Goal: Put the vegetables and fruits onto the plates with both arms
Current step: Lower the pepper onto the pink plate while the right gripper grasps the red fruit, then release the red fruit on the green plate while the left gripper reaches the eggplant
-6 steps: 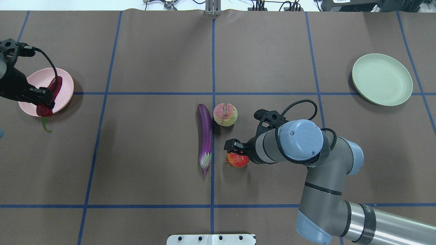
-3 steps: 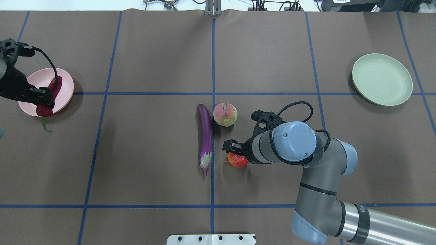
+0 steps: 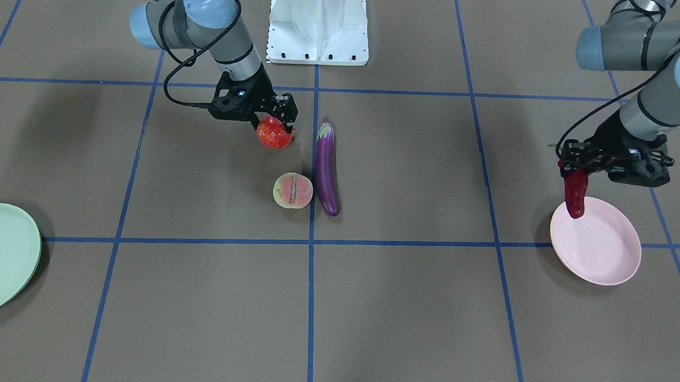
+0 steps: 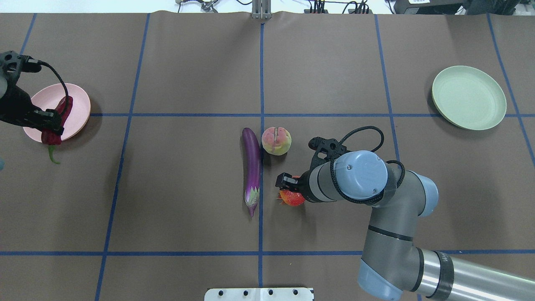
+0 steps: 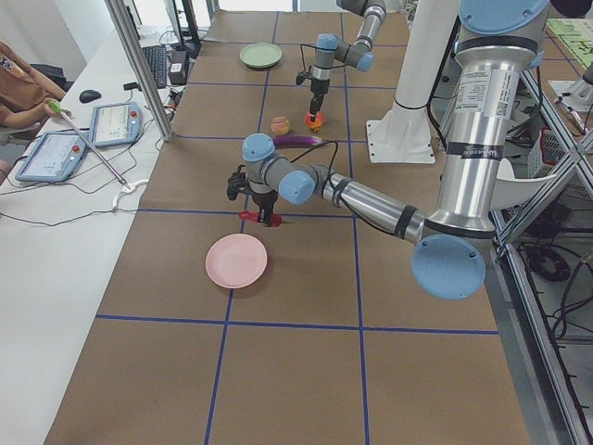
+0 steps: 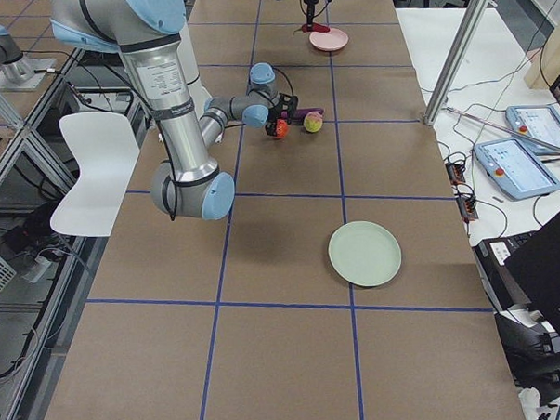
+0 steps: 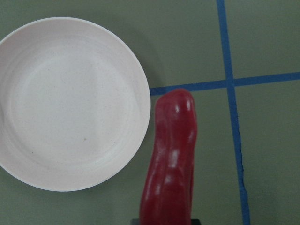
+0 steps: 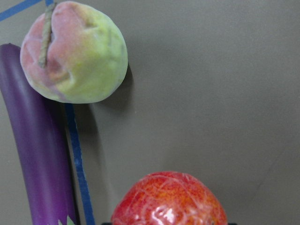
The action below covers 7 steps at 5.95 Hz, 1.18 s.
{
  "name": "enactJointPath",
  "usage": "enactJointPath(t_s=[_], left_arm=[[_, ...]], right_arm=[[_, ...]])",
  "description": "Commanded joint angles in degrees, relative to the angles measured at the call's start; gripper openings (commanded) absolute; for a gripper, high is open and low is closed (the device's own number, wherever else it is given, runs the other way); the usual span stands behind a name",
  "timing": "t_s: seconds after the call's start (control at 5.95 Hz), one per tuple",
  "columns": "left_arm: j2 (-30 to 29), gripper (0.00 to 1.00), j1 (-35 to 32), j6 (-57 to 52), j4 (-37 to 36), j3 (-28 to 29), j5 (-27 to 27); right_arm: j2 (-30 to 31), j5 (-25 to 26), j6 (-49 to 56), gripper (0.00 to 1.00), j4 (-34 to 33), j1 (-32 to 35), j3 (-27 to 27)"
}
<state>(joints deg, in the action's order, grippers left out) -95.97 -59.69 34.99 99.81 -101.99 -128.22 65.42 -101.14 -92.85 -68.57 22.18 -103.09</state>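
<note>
My left gripper (image 3: 575, 164) is shut on the red chili pepper (image 3: 575, 192), which hangs above the table at the robot-side rim of the pale pink plate (image 3: 601, 248). In the left wrist view the chili (image 7: 171, 159) sits just beside the pink plate's rim (image 7: 61, 103). My right gripper (image 3: 274, 119) is closing on the round red-orange fruit (image 3: 273, 133) at or just above the table. The purple eggplant (image 4: 252, 165) and the whole peach (image 4: 276, 141) lie side by side beside it. The mint green plate (image 4: 468, 97) is bare.
The white fixed base (image 3: 318, 23) stands at the robot's edge of the table. Blue tape lines cross the brown mat. An operator's side table with tablets (image 5: 65, 139) runs along the far edge.
My left gripper has carried the chili a little toward the outer, near edge of the pink plate. My right arm has shifted slightly while the fruit stays between its fingers.
</note>
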Motion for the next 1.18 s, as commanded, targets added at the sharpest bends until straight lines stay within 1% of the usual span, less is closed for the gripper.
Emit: enactJointPath(t_s=[0.0,0.17,0.34,0.5,0.67,0.84,1.01], left_arm=[[-1.1,0.08,-1.2,-0.1,0.0,6.9,0.6],[-4.7,0.07,-2.7,-0.2,-0.1,11.8,0.6],[-9.7,0.08,-3.7,-0.2,-0.1,17.3,0.6],[-12.8,0.39,-3.7,-0.3,0.1,21.6,0.5],[-14.7,0.99,-3.8,-1.0,0.6,24.4,0.5],[-15.6,1.00,-4.4,-0.3,0.5,23.6,0.1],[-16.8,1.00,-4.3,4.7,0.3,20.7,-0.3]], right_arm=[[0.1,-0.9,0.1,0.00,-0.7,3.5,-3.8],[0.0,-4.7,0.7,0.00,-4.9,8.1,-5.6],[0.4,-9.7,1.5,0.00,-5.2,12.9,-5.8],[1.2,-13.9,3.4,0.00,-5.2,17.2,-5.9],[3.4,-18.4,6.2,0.00,-5.1,21.5,-5.9],[6.1,-19.4,12.8,0.00,-5.2,23.8,-4.9],[7.4,-20.1,20.5,0.00,-5.3,27.8,-2.3]])
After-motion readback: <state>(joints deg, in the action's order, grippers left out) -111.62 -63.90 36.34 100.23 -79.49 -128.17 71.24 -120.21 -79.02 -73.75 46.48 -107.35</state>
